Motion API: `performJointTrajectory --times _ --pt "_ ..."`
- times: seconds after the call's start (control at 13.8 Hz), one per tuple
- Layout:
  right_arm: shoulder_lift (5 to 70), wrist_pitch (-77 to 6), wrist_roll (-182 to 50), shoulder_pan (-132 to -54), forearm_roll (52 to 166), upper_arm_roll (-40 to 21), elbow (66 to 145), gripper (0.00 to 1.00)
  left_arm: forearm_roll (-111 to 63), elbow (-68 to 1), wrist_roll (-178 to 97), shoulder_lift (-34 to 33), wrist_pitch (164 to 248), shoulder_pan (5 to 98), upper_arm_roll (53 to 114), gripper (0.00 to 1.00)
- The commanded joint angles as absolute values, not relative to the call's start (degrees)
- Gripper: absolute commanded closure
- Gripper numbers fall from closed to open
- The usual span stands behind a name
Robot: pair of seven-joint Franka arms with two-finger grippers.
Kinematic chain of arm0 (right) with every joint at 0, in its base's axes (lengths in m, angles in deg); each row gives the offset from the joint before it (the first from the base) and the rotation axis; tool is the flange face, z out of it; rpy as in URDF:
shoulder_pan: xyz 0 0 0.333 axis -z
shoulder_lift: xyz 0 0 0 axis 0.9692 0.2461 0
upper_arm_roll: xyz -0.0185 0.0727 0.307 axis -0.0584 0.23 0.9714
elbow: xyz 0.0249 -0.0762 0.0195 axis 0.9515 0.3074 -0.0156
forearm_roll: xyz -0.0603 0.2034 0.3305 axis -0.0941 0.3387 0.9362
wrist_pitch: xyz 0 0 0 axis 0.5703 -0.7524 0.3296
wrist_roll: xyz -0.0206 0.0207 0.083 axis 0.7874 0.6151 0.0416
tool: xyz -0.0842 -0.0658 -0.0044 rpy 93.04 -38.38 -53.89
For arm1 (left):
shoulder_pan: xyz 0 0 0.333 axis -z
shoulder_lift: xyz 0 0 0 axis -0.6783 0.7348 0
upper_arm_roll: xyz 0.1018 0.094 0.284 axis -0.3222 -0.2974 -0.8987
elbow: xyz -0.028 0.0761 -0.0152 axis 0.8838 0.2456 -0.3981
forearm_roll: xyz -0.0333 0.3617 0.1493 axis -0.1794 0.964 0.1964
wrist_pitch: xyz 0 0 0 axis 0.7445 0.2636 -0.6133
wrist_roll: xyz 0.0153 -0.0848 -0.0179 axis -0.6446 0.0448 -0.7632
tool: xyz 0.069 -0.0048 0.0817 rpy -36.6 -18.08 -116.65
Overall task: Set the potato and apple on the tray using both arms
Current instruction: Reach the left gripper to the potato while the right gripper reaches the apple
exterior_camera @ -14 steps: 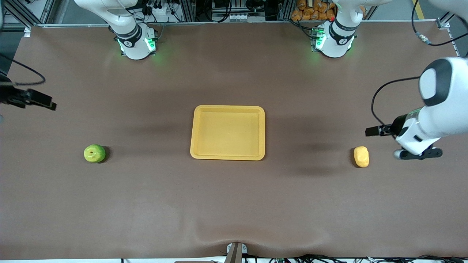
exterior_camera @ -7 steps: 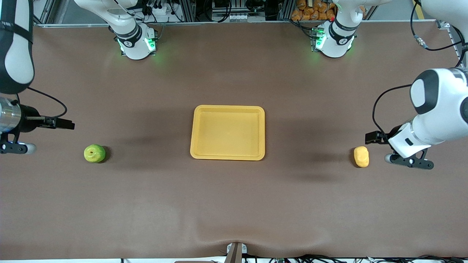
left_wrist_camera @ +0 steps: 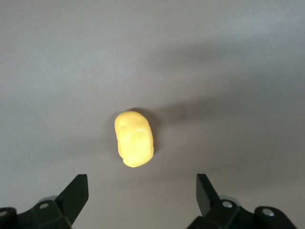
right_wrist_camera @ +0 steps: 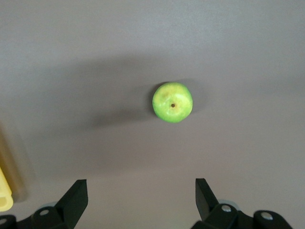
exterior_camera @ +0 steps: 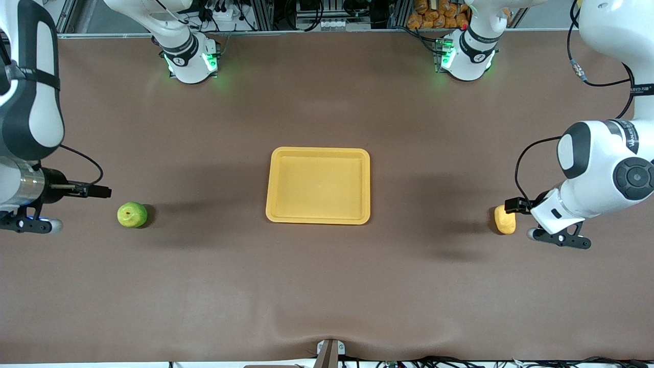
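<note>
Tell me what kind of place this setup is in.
Probably a robotics lab or test cell: two white arms are bolted to a brown-covered table, aluminium framing and loose cables line the edge by their bases, and only a tray, apple and potato are laid out.

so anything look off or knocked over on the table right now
Nothing stands out. The apple and potato sit intact on the table, the tray lies flat and square, and the open left gripper and right gripper hold nothing.
</note>
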State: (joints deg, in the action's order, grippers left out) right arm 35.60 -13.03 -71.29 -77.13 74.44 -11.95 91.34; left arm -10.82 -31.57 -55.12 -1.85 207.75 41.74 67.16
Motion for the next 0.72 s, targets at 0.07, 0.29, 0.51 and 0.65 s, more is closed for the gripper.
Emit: performJointTrajectory --times 0.07,0.29,0.51,0.65 --pt "37.54 -16.47 -70.40 -75.84 75.07 -11.59 93.53 0.00 -10.28 -31.65 -52.48 1.93 212.62 40.95 67.34 0.00" --pt "39.73 -18.49 -68.49 -75.58 75.07 -11.50 93.70 0.00 -9.76 -31.82 -49.07 5.45 217.36 41.48 67.34 0.00" --pt "42.63 -20.34 -63.74 -73.74 75.33 -11.50 93.62 0.00 -9.49 -34.10 -48.70 6.51 220.26 41.39 67.25 0.00" --pt "43.78 -22.62 -63.37 -73.21 75.42 -11.50 94.40 0.00 -9.58 -36.73 -46.70 6.69 224.47 40.78 67.08 0.00"
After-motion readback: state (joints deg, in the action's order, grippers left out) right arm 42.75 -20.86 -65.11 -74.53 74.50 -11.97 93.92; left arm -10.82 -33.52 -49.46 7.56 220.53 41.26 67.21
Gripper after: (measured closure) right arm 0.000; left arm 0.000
